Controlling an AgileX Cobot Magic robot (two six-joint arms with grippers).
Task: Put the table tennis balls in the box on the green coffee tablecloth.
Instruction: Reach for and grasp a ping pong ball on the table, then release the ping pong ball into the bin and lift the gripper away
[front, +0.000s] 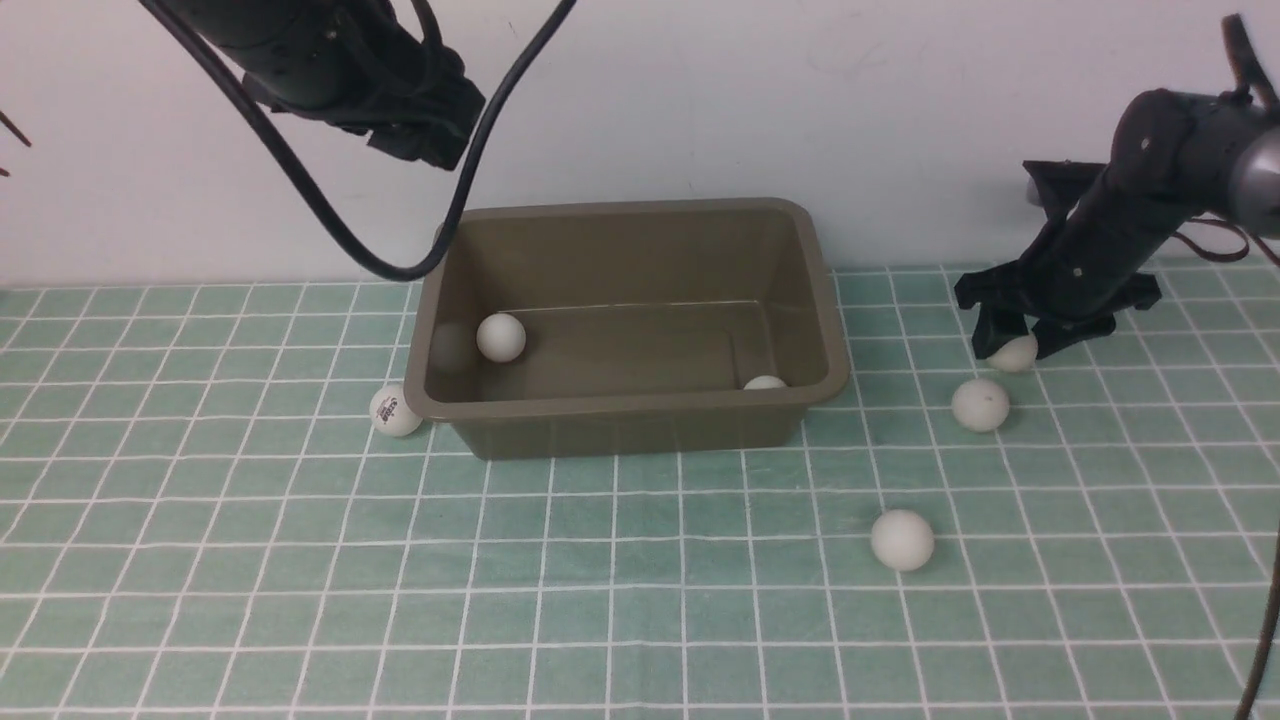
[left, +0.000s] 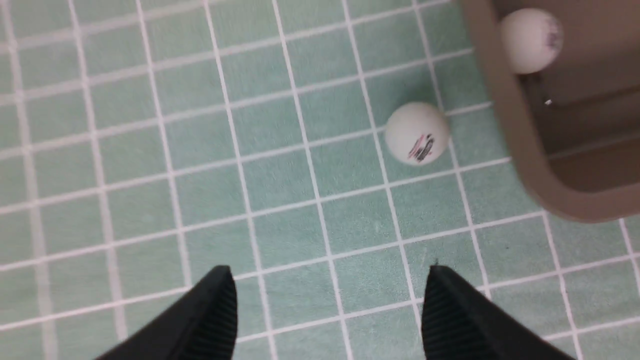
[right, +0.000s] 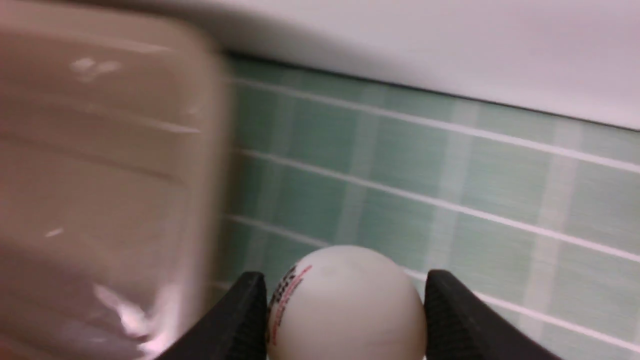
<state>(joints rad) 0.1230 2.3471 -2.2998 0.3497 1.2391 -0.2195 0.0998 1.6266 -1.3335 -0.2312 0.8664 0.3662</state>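
Note:
The olive-brown box (front: 625, 405) stands on the green tablecloth (front: 640, 620) at the back middle. Two white balls lie inside it, one at the left (front: 500, 337) and one at the front right (front: 765, 382). A ball with a logo (front: 396, 410) lies against its front left corner, also in the left wrist view (left: 417, 133). My right gripper (front: 1012, 352) is shut on a ball (right: 345, 305) right of the box, low over the cloth. Two more balls (front: 980, 404) (front: 902, 540) lie on the cloth. My left gripper (left: 327, 305) is open, empty, high above the box's left end.
A white wall runs along the back edge of the table. A black cable (front: 330, 215) hangs from my left arm down to the box's back left corner. The box's wall (right: 100, 175) shows blurred beside the held ball in the right wrist view.

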